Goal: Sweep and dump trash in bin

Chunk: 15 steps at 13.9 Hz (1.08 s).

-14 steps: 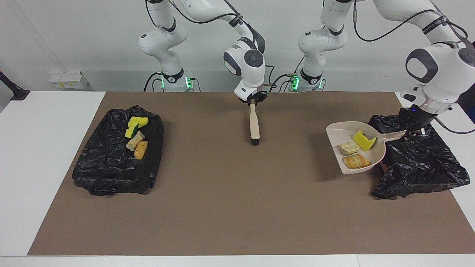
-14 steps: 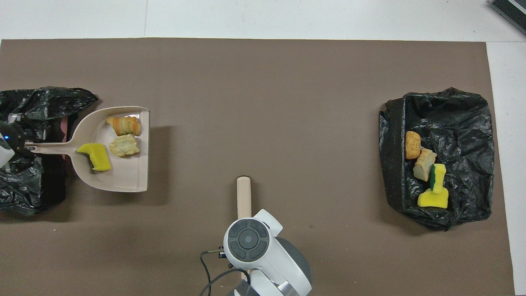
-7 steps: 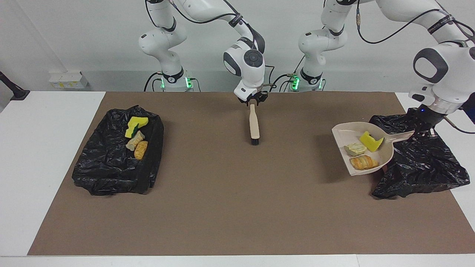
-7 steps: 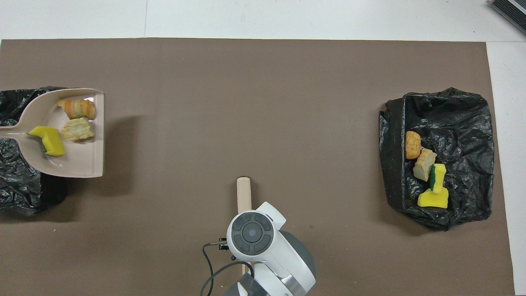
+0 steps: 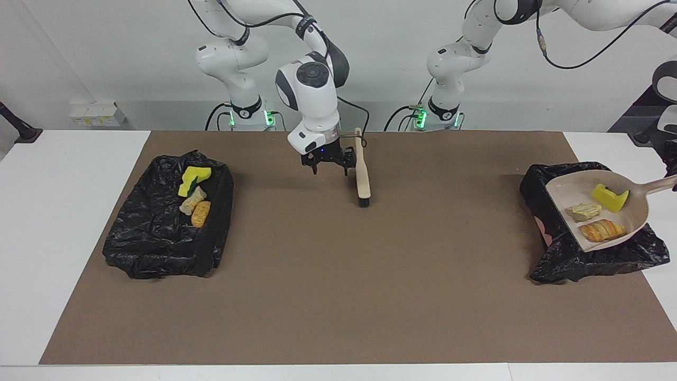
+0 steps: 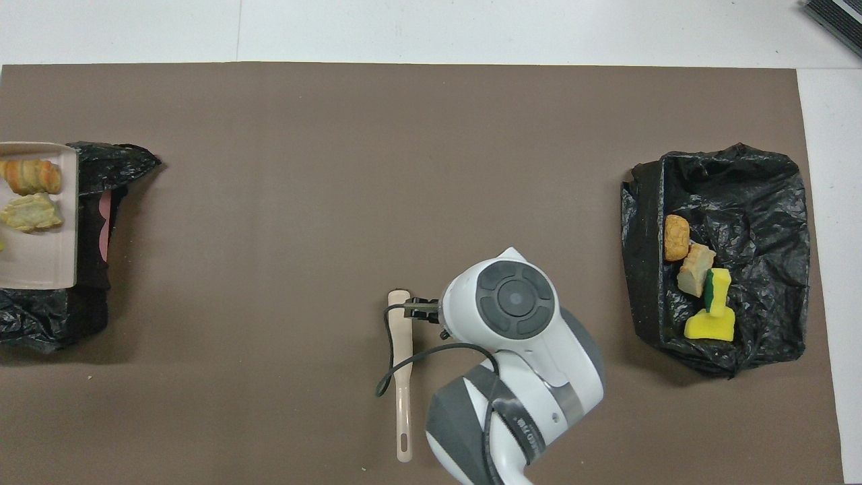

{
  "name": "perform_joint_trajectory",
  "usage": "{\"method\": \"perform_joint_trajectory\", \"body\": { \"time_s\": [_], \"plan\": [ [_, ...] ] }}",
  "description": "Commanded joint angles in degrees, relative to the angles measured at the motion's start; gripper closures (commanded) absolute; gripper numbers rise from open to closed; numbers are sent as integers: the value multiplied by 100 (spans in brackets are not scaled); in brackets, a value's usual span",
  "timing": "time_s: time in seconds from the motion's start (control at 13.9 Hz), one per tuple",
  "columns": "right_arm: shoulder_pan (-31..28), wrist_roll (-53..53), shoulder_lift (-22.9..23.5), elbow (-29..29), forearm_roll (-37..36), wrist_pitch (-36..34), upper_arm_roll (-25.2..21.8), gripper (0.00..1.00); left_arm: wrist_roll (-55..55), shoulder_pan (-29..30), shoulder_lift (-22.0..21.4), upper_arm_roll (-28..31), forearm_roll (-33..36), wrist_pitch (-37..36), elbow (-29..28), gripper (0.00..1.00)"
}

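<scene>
Nearest the robots, the right tool (image 5: 328, 161) hangs open over the surface (image 5: 338, 296), just beside the brush (image 5: 362, 177), which lies flat. At the left arm's end, the left tool (image 5: 673, 170) is closed on the dustpan (image 5: 563, 191), holding it over a bin (image 5: 597, 262); three pieces of trash (image 5: 603, 230) lie in the pan. Three more (image 5: 193, 198) lie in the other bin (image 5: 153, 238).

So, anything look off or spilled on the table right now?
Nothing spilled. The dustpan hangs tilted over the bin at the left arm's end, three scraps still in it. The brush lies on the mat beside the open right gripper.
</scene>
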Motion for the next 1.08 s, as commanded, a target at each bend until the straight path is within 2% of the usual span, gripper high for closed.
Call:
{"method": "perform_joint_trajectory", "body": {
  "time_s": [0.0, 0.14, 0.29, 0.57, 0.72, 0.86, 1.01],
  "plan": [
    [-651, -604, -453, -65, -113, -304, 62, 0, -880, -225, 5, -13, 1143, 143, 111, 100],
    [-1134, -1017, -656, -13, -383, -515, 62, 0, -1269, -436, -109, -13, 1865, 169, -108, 100],
    [-1547, -1562, -674, 442, -499, -970, 71, 0, -1524, -507, -276, -22, 2769, 292, -336, 100],
    [-1996, -1819, -604, 1191, -482, -1657, 71, 0, -1807, -543, -470, -31, 3519, 380, -584, 100],
    [-2042, -1854, -604, 1315, -385, -1798, 62, 0, -1851, -543, -636, -110, 3293, 319, -593, 100],
    [-2042, -1854, -613, 1411, -385, -1930, 54, 0, -1851, -560, -777, -101, 2304, 196, -584, 100],
    [-2050, -2028, -595, 1796, -376, -2359, -147, 0, -1929, -709, -821, -110, 1502, -119, -592, 100]
  ]
}}
